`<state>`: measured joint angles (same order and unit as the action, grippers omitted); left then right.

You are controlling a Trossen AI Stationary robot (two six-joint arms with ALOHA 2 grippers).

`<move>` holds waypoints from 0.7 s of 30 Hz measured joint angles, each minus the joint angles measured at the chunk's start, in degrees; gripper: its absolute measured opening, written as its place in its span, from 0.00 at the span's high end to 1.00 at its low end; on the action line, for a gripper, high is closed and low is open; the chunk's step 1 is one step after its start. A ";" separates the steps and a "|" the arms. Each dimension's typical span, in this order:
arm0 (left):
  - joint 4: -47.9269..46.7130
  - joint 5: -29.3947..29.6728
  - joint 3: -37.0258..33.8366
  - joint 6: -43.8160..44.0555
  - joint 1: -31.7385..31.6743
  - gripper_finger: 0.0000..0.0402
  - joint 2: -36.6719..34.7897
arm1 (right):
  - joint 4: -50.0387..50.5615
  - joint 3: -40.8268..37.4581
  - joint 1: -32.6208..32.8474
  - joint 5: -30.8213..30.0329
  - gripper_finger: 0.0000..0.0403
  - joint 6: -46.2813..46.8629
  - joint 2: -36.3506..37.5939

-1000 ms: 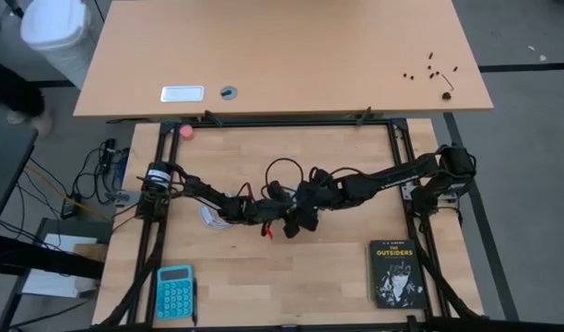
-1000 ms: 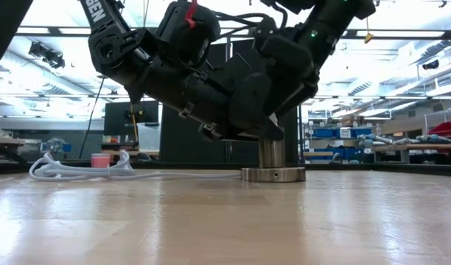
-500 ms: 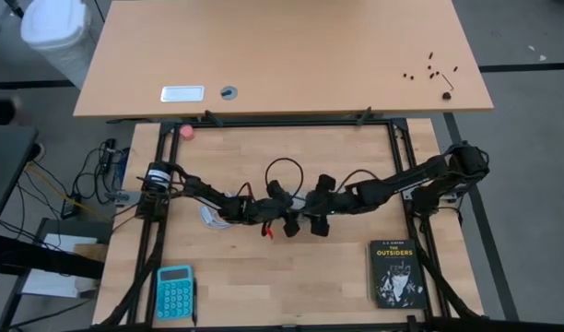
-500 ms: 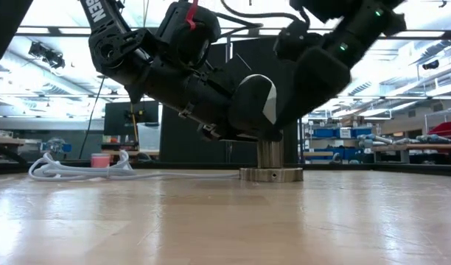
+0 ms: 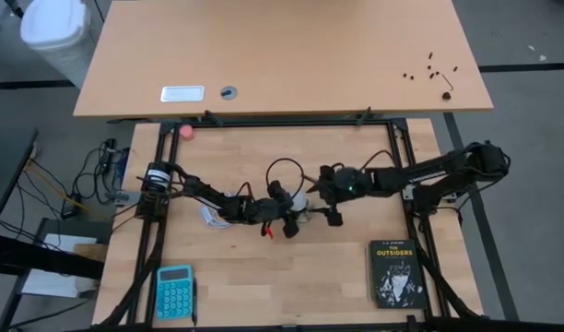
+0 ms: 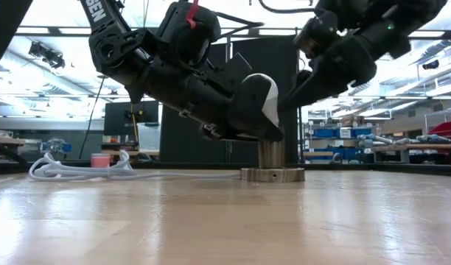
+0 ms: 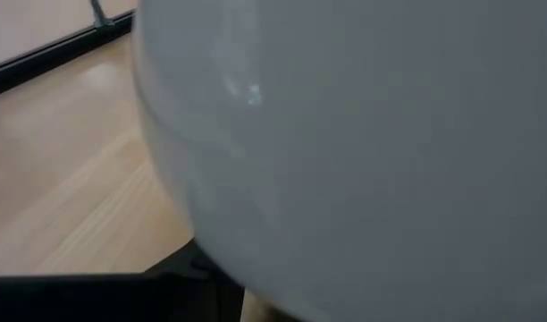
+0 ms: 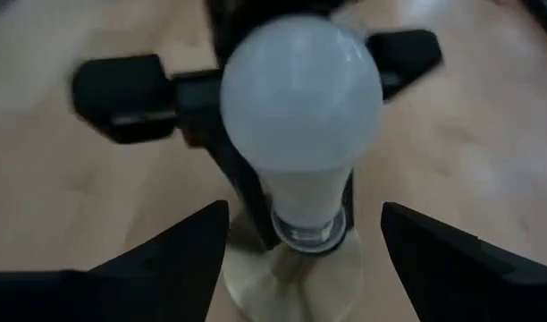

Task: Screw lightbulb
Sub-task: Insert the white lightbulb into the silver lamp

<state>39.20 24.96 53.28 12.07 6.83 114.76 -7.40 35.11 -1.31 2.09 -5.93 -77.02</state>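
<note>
The white lightbulb (image 8: pixel 300 107) stands upright, its narrow end down in the metal socket (image 6: pixel 271 174), near the table's middle (image 5: pixel 303 210). The socket's flat disc rests on the wood, and its white cord (image 6: pixel 78 171) lies coiled toward the left. My left gripper (image 6: pixel 249 131) comes in from the left, low beside the bulb, and holds the socket's upright neck. The globe (image 7: pixel 363 134) fills its wrist view. My right gripper (image 5: pixel 332 218) hovers to the right of the bulb, open, with one finger on either side of the line toward the bulb (image 8: pixel 305 215) and clear of it. My left gripper pinches the socket's upright metal neck (image 8: pixel 272 234) near its top, where the bulb's narrow end goes in. Its fingers (image 8: pixel 242 188) slant down from the table's left side. The far finger is mostly hidden behind the bulb. The socket's disc stays flat on the table.
A dark book (image 5: pixel 395 272) lies at the near right and a blue calculator (image 5: pixel 175 290) at the near left. A small pink cylinder (image 5: pixel 187 131) sits at the far left corner. A second wooden tabletop (image 5: pixel 282 55) lies beyond the far edge.
My right gripper has drawn back from the lightbulb toward the table's right edge, rolling its wrist as it went. The bulb, covered by it before, now shows bare and stays upright in the socket. My left gripper has kept its hold.
</note>
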 joint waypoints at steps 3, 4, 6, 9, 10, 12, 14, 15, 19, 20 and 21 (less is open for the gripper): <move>0.09 -1.03 0.00 -1.18 0.00 0.56 0.00 | -5.14 -2.53 -3.36 10.55 0.24 -4.51 -1.91; 0.07 -1.56 0.01 -1.33 0.00 0.56 -0.02 | -8.37 -3.15 -4.35 13.52 0.24 -5.62 -2.95; -0.03 -2.18 0.00 -1.35 0.00 0.56 -0.04 | -14.06 -4.51 -6.54 18.53 0.24 -6.28 -4.21; -0.13 -2.40 0.02 -1.33 0.04 0.56 -0.07 | -18.83 -5.45 -8.51 19.27 0.24 -6.14 -6.89; -0.12 -2.44 0.02 -1.31 0.04 0.56 -0.07 | -20.27 -5.47 -8.66 19.43 0.24 -6.33 -7.72; -0.13 -2.46 0.02 -1.11 0.04 0.56 -0.07 | -23.07 -5.43 -8.33 20.06 0.24 -6.90 -8.95; -0.03 -2.51 0.02 -1.06 0.04 0.56 -0.07 | -24.90 -5.33 -7.63 19.56 0.24 -7.22 -10.21; -0.11 -2.59 0.02 -1.04 0.04 0.56 -0.07 | -25.85 -5.35 -7.24 19.18 0.24 -7.22 -10.88; -0.15 -2.59 0.02 -1.00 0.04 0.56 -0.07 | -29.15 -5.35 -6.01 17.93 0.24 -7.18 -11.87; -0.12 -2.64 0.01 -0.97 0.04 0.56 -0.07 | -29.27 -5.33 -5.81 16.90 0.24 -7.04 -11.93; -0.13 -2.68 0.00 -0.95 0.04 0.56 -0.07 | -29.25 -5.35 -5.69 16.65 0.24 -6.78 -11.93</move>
<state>39.07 22.28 53.28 11.11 6.87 114.69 -36.65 29.76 -7.00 18.74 -12.71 -88.95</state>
